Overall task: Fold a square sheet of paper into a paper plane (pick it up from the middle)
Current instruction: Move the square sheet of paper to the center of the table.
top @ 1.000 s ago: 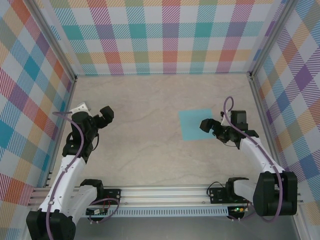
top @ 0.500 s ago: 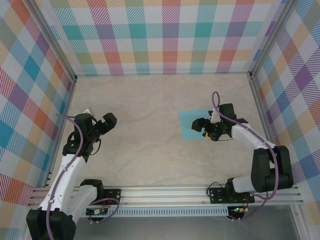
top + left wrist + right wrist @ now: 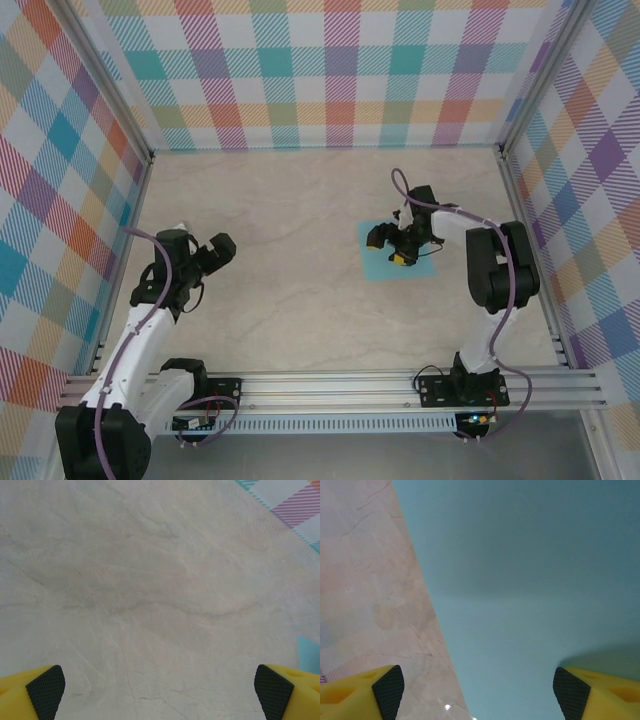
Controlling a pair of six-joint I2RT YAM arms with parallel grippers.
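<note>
A light cyan square sheet of paper (image 3: 375, 268) lies flat and unfolded on the table, right of centre. A paper plane is out of view. My right gripper (image 3: 388, 247) hangs low over the sheet's left edge, open and holding nothing. In the right wrist view the sheet (image 3: 530, 580) lies under the right gripper (image 3: 480, 690). One of its fingertips (image 3: 387, 687) is over bare table by the sheet's edge and the other is over the paper. My left gripper (image 3: 215, 250) stands wide open over bare table at the left. In its wrist view, the left gripper (image 3: 159, 692) is empty.
The marbled beige table (image 3: 290, 290) is boxed in by plaid walls (image 3: 330, 70) on three sides. A metal rail (image 3: 330, 385) with the arm bases runs along the near edge. A sliver of the cyan sheet (image 3: 311, 652) shows at the right edge of the left wrist view.
My right gripper has swung left and away from the base, from beside the sheet's right edge to over its left edge, and its jaws have narrowed a little. The left arm has lowered its gripper.
</note>
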